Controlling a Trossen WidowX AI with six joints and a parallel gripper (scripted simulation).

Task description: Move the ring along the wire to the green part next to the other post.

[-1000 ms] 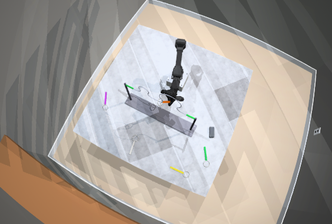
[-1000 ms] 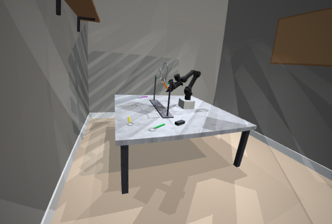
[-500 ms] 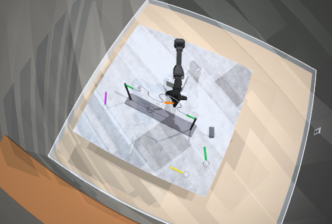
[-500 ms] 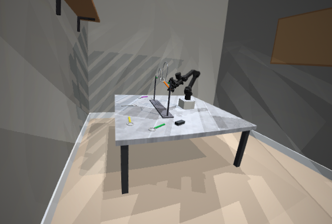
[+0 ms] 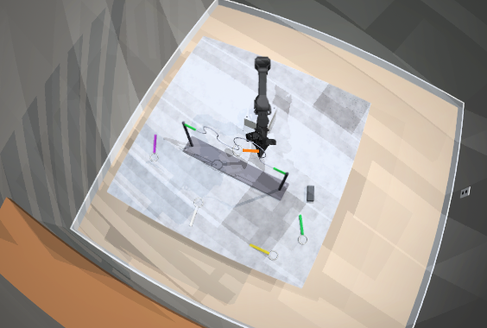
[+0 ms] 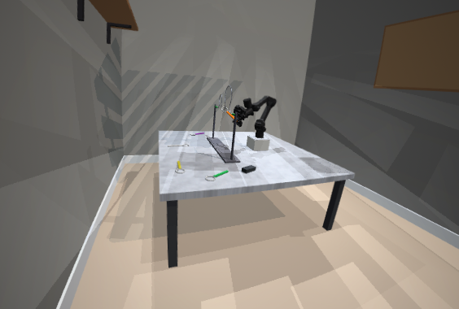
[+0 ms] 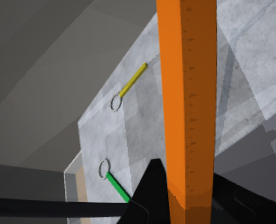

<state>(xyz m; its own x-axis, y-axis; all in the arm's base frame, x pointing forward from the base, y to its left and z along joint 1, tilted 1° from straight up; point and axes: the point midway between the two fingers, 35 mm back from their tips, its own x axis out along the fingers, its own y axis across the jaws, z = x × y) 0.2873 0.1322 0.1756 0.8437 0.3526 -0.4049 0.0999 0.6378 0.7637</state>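
Note:
My gripper (image 5: 259, 152) (image 6: 234, 118) (image 7: 166, 167) is shut on the orange handle (image 5: 250, 150) (image 6: 230, 115) (image 7: 189, 100), which fills the middle of the wrist view. The ring (image 5: 237, 154) (image 6: 224, 110) at its far end is at the middle stretch of the grey wire (image 5: 211, 127) (image 6: 229, 86), well away from both green parts. Whether it touches the wire is too small to tell. One green part (image 5: 190, 127) (image 6: 216, 106) is by the far post (image 5: 187, 135) (image 6: 214, 123), the other (image 5: 280, 171) by the near post (image 5: 283, 181) (image 6: 233, 139). The ring is outside the wrist view.
The posts stand on a dark base (image 5: 259, 179) (image 6: 223, 151). On the table lie a purple-handled ring (image 5: 154, 144), a white one (image 5: 194, 216), a yellow one (image 5: 260, 249) (image 7: 133, 80), a green one (image 5: 301, 224) (image 7: 118, 187) and a black block (image 5: 310, 193) (image 6: 248, 169).

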